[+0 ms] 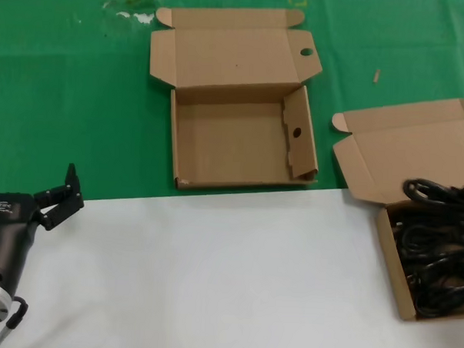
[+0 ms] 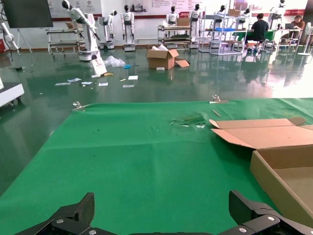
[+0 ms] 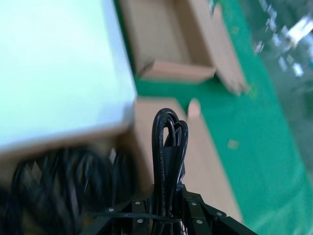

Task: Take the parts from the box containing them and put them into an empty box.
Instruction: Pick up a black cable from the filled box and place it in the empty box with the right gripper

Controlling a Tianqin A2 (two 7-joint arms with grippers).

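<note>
The empty box with round holes in its flaps lies open at the back centre of the green mat. At the right edge sits the plain box containing them, holding several black cable parts. One cable bundle hangs above that box. In the right wrist view my right gripper is shut on this looped bundle, above the other cables. My left gripper is parked at the near left, open, with nothing between its fingers.
A white sheet covers the near half of the table, and a green mat the far half. The source box's lid lies open behind it. The left wrist view shows the empty box's side wall to one side.
</note>
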